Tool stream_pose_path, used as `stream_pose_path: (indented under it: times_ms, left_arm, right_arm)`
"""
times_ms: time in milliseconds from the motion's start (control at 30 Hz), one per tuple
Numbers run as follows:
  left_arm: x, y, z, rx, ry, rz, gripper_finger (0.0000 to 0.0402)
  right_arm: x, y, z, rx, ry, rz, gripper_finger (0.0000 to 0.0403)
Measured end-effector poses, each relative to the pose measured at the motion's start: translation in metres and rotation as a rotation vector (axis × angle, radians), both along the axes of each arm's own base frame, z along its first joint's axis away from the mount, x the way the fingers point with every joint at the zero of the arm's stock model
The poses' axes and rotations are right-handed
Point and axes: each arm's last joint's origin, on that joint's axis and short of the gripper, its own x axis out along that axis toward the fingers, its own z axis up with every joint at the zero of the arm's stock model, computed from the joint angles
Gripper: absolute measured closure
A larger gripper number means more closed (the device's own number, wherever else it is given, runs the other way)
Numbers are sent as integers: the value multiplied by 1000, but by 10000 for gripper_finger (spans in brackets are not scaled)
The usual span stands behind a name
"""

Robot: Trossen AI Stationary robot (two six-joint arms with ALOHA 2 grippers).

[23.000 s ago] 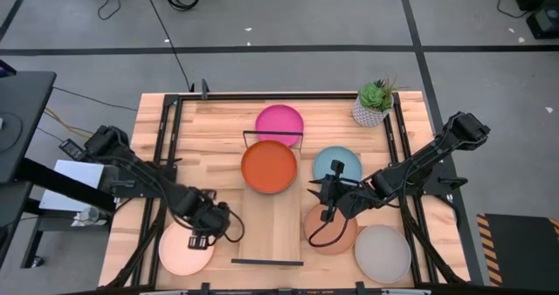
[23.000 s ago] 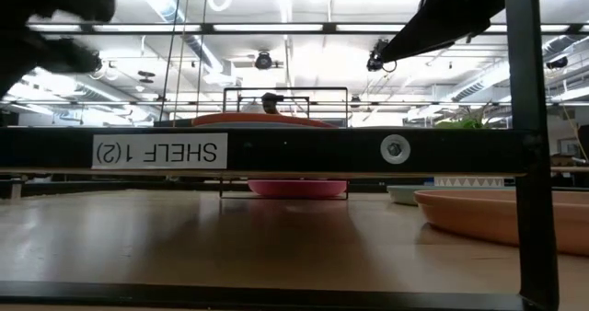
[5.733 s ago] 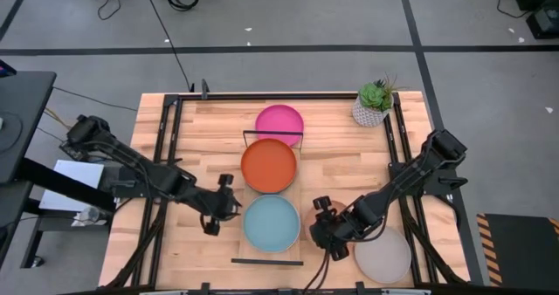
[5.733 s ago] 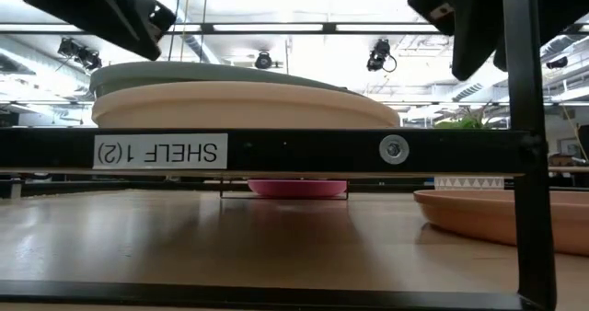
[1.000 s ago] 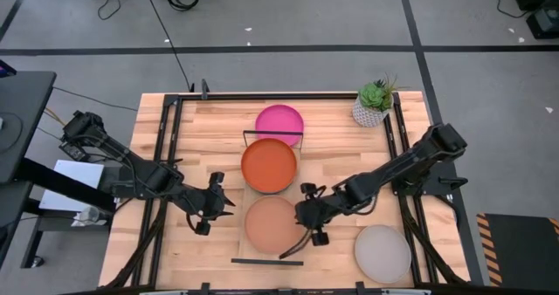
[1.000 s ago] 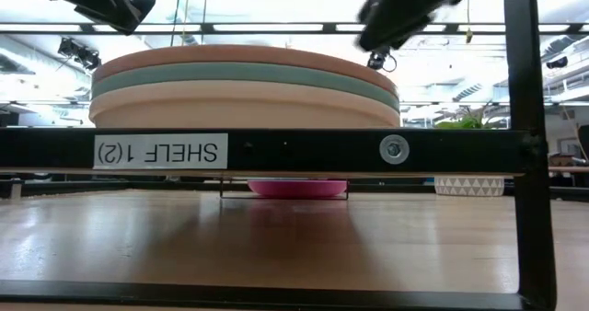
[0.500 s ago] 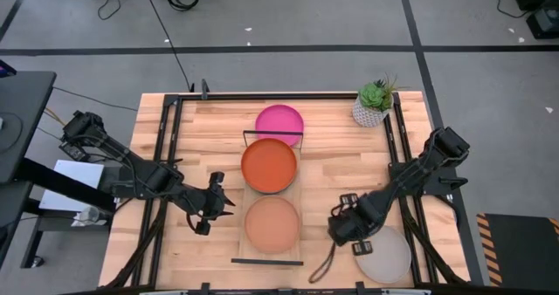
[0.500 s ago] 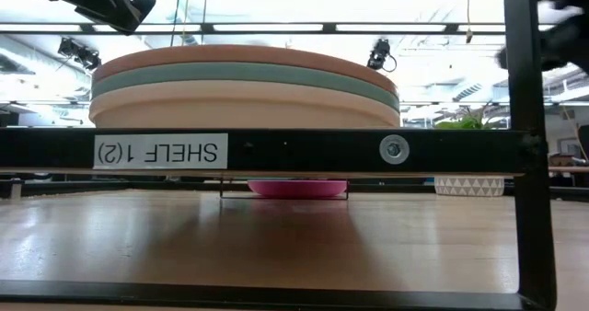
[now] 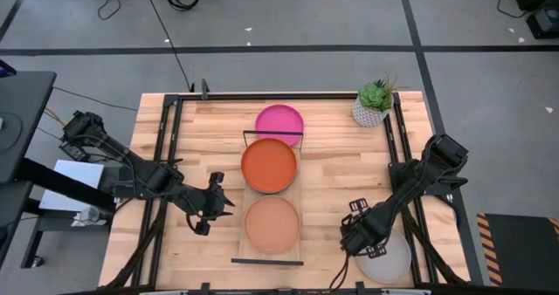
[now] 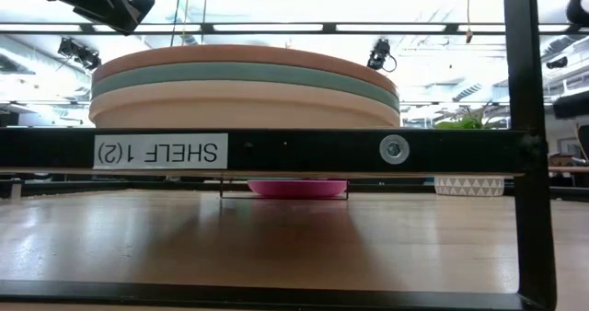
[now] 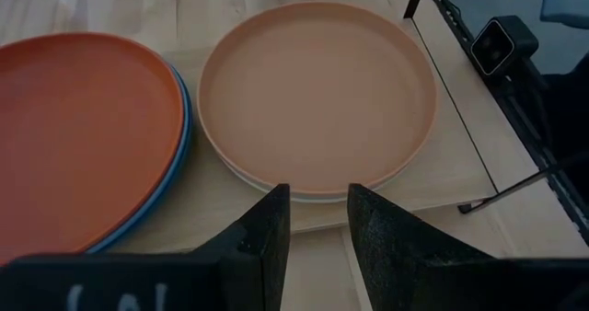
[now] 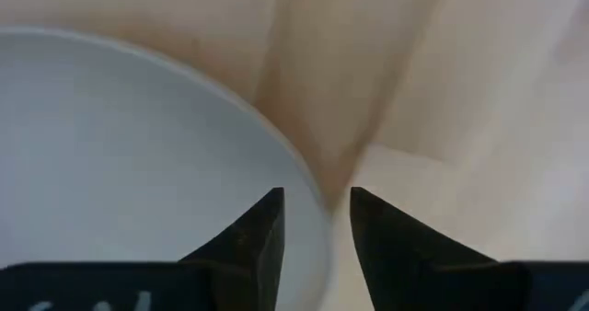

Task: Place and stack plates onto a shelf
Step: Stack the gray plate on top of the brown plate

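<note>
The shelf point(image 9: 247, 253) carries two stacks. The far stack has the orange-red plate point(image 9: 269, 166) on top. The near stack has the terracotta-peach plate point(image 9: 272, 224) on top, also in the low view point(image 10: 244, 55). The grey plate point(image 9: 386, 257) lies flat on the table at the near right. The magenta plate point(image 9: 279, 123) lies at the shelf's far end. My right gripper point(image 9: 360, 239) is open at the grey plate's left edge, and the rim point(image 12: 311, 201) stands between its fingers. My left gripper point(image 9: 217, 204) is open and empty, left of the shelf.
A white pot with a green plant point(image 9: 374, 103) stands at the far right corner. Black frame rails point(image 9: 166, 155) run along the table's left and right sides. Bare tabletop lies between the shelf and the right rail. A blue plate's edge point(image 11: 181, 150) shows under the orange-red one.
My right gripper has left the right rim of the terracotta-peach plate on the near stack. It has gone toward the table's right and near edges, to the grey plate's left edge. The stack has stayed in place.
</note>
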Motion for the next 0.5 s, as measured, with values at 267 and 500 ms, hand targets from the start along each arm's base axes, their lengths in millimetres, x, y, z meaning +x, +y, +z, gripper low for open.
stream_pose_path:
  times_ms: [267,500]
  left_arm:
    - [0,0,0,0,0,0,283]
    - [0,0,0,4,-3,6,283]
  right_arm:
    - [1,-10,-11,74,38,16,372]
    - [30,-25,16,66,17,-43,382]
